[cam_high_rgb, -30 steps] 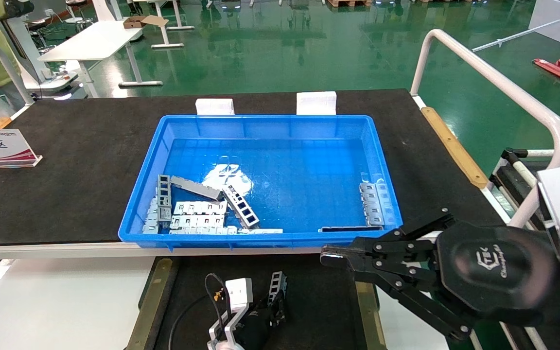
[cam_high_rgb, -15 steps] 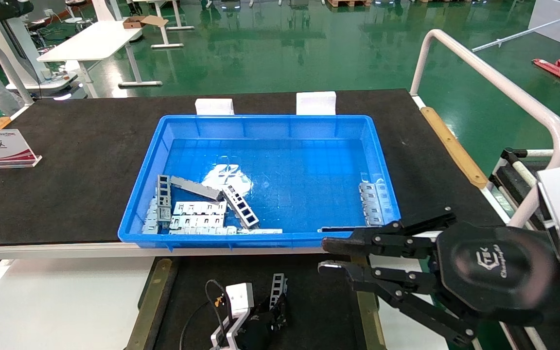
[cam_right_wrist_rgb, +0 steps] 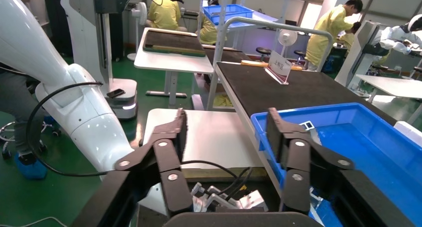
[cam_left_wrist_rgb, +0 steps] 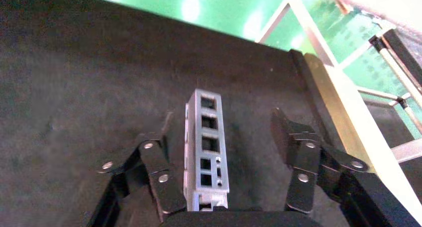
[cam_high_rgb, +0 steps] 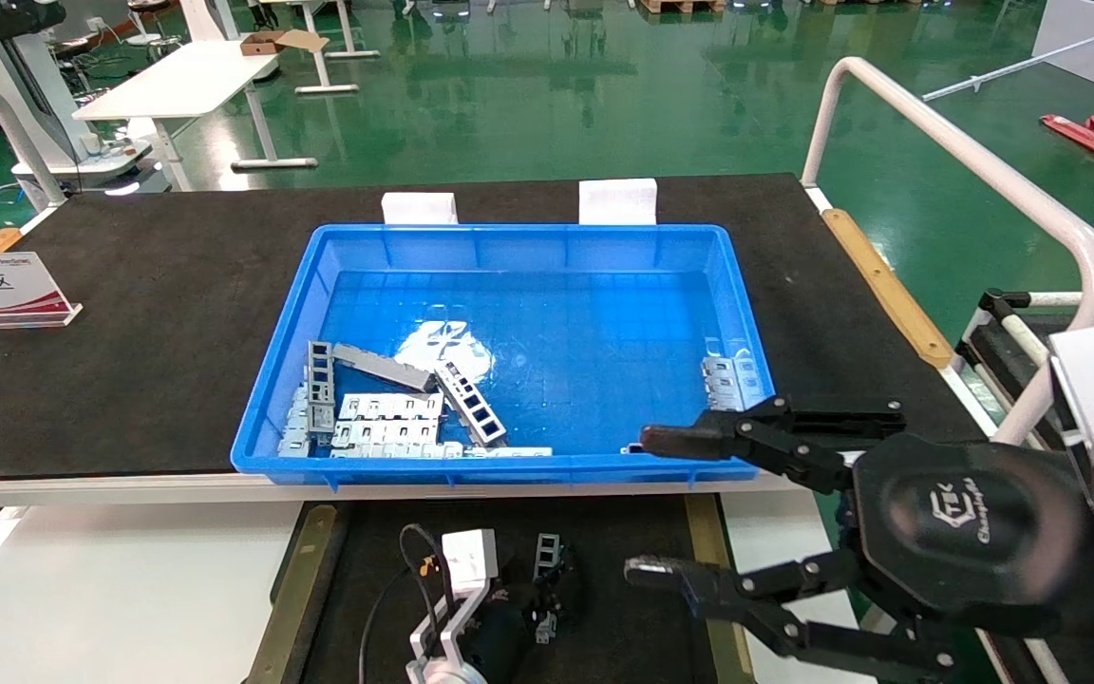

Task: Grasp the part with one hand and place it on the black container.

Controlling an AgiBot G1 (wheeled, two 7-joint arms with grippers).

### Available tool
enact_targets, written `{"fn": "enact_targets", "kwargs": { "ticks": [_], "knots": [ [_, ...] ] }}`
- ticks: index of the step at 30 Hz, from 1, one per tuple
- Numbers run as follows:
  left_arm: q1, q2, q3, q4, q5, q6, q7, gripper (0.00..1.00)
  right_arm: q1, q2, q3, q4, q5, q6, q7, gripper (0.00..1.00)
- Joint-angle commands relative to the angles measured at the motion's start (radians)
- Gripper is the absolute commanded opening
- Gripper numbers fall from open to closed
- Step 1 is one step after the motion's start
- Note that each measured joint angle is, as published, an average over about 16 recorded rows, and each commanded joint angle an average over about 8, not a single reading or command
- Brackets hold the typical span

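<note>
Green factory floor behind; black container (cam_high_rgb: 395,570) sits below the blue bin (cam_high_rgb: 528,285). Left gripper (cam_left_wrist_rgb: 219,152) is spread wide, the part (cam_left_wrist_rgb: 206,152) lying loose between its fingers on the tray. Right gripper (cam_high_rgb: 647,503) hangs wide open, empty. Part looks light, stiff, slick; best pinched across its side walls.

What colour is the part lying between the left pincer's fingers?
Silver-grey metal, with a row of square cutouts; the part shows best in the left wrist view.
</note>
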Motion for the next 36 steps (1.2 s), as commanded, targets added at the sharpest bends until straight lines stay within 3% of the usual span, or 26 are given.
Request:
{"fn": "enact_targets", "kwargs": {
  "ticks": [1,17,26,31,36],
  "knots": [
    [-0.003,-0.005,0.001,-0.002,0.031,0.003,-0.024,1.0,0.0,0.0,0.0,0.0,0.0,0.0,0.0,1.0],
    [0.038,-0.351,-0.011,-0.358,0.237,0.203,-0.131,1.0,0.0,0.0,0.0,0.0,0.0,0.0,0.0,1.0],
    [0.036,-0.443,-0.083,-0.392,0.322,0.392,-0.187,1.0,0.0,0.0,0.0,0.0,0.0,0.0,0.0,1.0],
    [0.038,-0.479,-0.158,-0.396,0.301,0.537,-0.162,1.0,0.0,0.0,0.0,0.0,0.0,0.0,0.0,1.0],
    [0.045,-0.525,-0.263,-0.395,0.18,0.764,-0.053,1.0,0.0,0.0,0.0,0.0,0.0,0.0,0.0,1.0]
  ]
}}
